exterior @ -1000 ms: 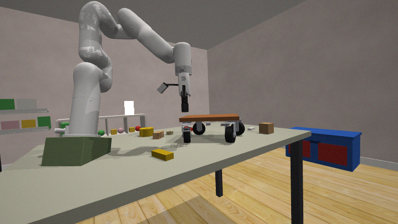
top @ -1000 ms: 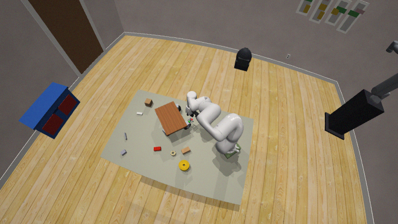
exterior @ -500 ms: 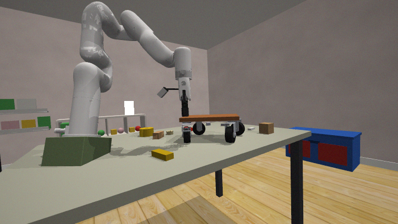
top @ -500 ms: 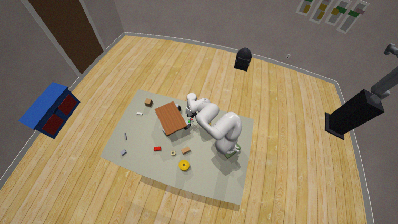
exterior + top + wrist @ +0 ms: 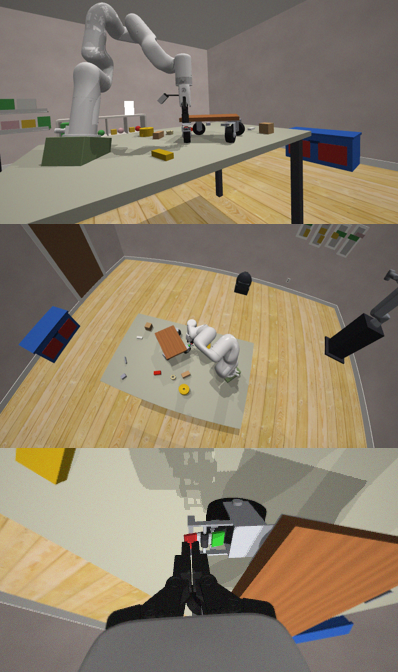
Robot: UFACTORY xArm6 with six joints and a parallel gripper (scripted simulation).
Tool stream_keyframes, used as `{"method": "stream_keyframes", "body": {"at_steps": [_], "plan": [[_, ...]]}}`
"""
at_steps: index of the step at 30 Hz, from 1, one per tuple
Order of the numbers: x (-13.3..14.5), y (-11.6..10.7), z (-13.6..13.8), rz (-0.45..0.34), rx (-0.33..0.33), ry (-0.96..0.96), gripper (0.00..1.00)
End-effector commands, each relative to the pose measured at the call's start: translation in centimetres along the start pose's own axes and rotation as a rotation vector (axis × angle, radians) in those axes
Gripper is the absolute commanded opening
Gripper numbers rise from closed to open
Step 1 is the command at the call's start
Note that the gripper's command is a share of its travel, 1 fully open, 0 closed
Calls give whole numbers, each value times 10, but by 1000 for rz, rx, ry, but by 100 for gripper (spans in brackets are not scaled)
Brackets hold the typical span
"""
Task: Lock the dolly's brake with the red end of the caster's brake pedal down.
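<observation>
The dolly (image 5: 170,341) has a brown wooden deck on black caster wheels and stands on the grey table; it also shows in the exterior view (image 5: 210,117) and the wrist view (image 5: 320,575). Its near corner caster (image 5: 235,510) carries a brake pedal with a red end (image 5: 190,538) and a green end (image 5: 218,539). My gripper (image 5: 191,552) is shut and empty, pointing straight down, with its fingertips right at the red end. In the exterior view the gripper (image 5: 184,118) sits beside the deck's corner, just above the caster (image 5: 186,136).
A yellow block (image 5: 162,154) lies on the table near the arm's green base (image 5: 75,150). A yellow disc (image 5: 183,389), a red brick (image 5: 157,373), brown blocks (image 5: 148,326) and small grey pieces lie scattered around the dolly. A blue cabinet (image 5: 324,147) stands beyond the table.
</observation>
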State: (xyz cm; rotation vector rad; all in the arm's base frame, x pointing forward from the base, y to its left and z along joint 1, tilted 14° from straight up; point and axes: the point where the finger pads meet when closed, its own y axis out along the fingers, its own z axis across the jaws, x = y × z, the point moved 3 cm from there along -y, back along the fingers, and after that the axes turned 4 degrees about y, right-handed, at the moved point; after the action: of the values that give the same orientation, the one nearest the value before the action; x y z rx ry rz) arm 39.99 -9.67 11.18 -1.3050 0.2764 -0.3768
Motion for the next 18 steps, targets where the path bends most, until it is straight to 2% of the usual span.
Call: {"method": "stream_keyframes", "body": {"at_steps": [1,18], "plan": [[2,9,0,-4,1,-1,0],[2,18,0,-4,1,-1,0]]}}
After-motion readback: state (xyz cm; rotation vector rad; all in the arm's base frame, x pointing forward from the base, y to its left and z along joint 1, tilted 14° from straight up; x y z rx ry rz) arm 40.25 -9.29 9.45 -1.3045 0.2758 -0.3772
